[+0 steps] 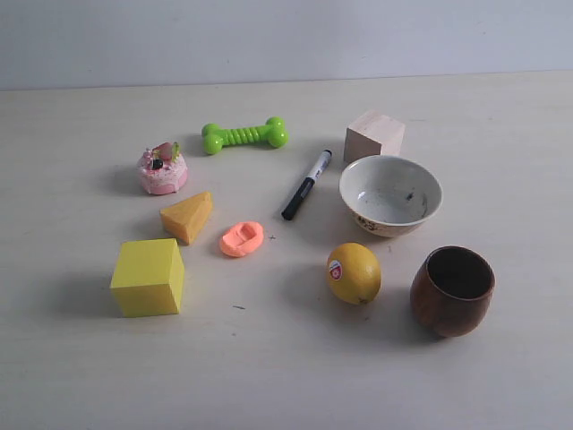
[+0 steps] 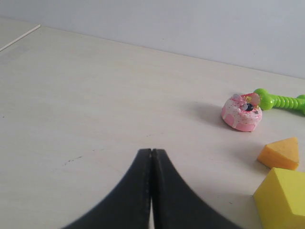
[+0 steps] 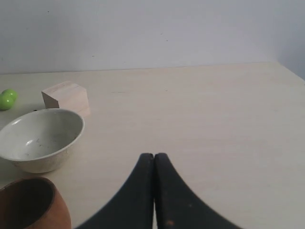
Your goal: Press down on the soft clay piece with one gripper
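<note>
The soft clay piece (image 1: 242, 239) is a salmon-orange flattened patty with a dent, lying on the table between the orange-yellow wedge (image 1: 188, 216) and the lemon (image 1: 354, 272). It shows in neither wrist view. No arm or gripper appears in the exterior view. My left gripper (image 2: 151, 150) is shut with nothing between its fingers, over bare table well away from the pink toy cake (image 2: 241, 112). My right gripper (image 3: 154, 155) is also shut and empty, beside the white bowl (image 3: 39, 140).
A yellow cube (image 1: 149, 277), green toy bone (image 1: 244, 135), black marker (image 1: 306, 184), wooden block (image 1: 374, 136), white bowl (image 1: 390, 194) and brown wooden cup (image 1: 452, 290) stand around the clay. The table's far edge meets a pale wall.
</note>
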